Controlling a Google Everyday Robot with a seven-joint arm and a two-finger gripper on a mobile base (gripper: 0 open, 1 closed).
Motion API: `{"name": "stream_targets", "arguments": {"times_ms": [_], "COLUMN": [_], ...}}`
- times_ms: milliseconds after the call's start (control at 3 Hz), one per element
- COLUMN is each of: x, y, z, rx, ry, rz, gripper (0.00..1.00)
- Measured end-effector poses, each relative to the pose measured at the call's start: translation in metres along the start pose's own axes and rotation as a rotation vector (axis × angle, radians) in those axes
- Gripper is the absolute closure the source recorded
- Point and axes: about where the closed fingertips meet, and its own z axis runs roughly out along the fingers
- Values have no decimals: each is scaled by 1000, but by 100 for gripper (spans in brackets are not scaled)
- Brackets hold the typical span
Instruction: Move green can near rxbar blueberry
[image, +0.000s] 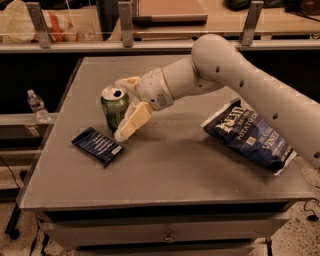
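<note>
From the camera view, the end effector (121, 109) is over the left part of the worktop (175, 170). Its pale fingers (134, 120) are open beside the upright green can (114, 106). The rxbar blueberry (97, 146) lies flat just in front of the can, down to its left. A potato chip bag (247, 135) lies well apart on the right.

Chip bag (248, 136), table's 3 o'clock: "POTATO", partial "VINE" in white. Rxbar blueberry (97, 146) and green can (113, 109) print: illegible. Gripper (126, 107) at can's 3 o'clock.
</note>
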Motion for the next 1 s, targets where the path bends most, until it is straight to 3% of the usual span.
{"name": "stream_targets", "arguments": {"times_ms": [667,1000], "x": [18,27], "y": [-17,-24], "z": [-34,-48], "rx": [61,54], "ry": [50,53], "rz": [16,32], "gripper": [0,0]}}
